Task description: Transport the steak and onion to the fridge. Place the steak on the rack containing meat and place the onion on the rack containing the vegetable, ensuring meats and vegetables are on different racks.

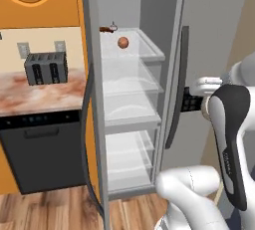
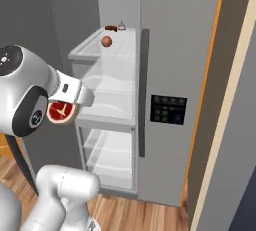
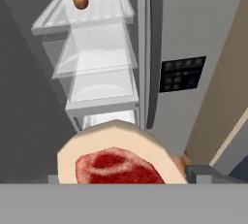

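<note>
Gripper [image 3: 121, 182] clamped on the steak [image 3: 116, 160], low centre of the hand view, before the open fridge [image 1: 169, 74].
Steak looks thick, soft and likely slick; its pale rim suits the hold. Onion [image 1: 123, 42] already sits on the top shelf, upper centre.

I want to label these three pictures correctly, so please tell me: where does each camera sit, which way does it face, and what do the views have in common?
Left base view: behind the arm's left, facing the open fridge, toaster and dishwasher; white arm at lower right.
Right base view: behind the arm's right, facing the fridge; arm at lower left, carrying the steak.
Hand view: on the hand, looking along the fingers into the fridge; steak fills the bottom.
All three share the onion on the top rack.
</note>
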Controlling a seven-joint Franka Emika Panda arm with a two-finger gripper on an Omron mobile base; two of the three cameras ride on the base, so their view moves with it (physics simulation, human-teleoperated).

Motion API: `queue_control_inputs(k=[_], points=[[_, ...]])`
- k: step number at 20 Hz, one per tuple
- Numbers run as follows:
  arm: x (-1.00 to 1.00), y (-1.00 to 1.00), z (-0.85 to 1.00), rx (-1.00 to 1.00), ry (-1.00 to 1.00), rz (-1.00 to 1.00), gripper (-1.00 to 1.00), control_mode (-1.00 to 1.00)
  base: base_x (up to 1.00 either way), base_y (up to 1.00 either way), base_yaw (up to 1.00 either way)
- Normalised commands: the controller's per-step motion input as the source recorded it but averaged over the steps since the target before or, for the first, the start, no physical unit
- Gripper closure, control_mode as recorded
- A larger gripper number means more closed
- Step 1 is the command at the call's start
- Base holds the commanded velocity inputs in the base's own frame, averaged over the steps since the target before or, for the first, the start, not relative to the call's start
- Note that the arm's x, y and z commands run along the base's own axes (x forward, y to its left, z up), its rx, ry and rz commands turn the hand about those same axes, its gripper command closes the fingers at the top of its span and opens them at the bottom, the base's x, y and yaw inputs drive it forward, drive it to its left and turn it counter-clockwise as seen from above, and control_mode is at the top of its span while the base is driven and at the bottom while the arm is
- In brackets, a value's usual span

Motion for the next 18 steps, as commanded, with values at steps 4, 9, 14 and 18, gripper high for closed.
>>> queue_control_inputs(k=[4, 9, 14, 18], points=[[0.0, 0.0, 0.0, 0.0, 0.0, 0.0, 1.0, 1.0, 0.96, -0.18, 0.09], [0.0, 0.0, 0.0, 0.0, 0.0, 0.0, 1.0, 1.0, 1.0, -0.23, 0.22], [0.0, 0.0, 0.0, 0.0, 0.0, 0.0, 1.0, 1.0, 0.97, 0.0, 0.21], [0.0, 0.0, 0.0, 0.0, 0.0, 0.0, 1.0, 1.0, 0.77, 0.0, 0.2]])
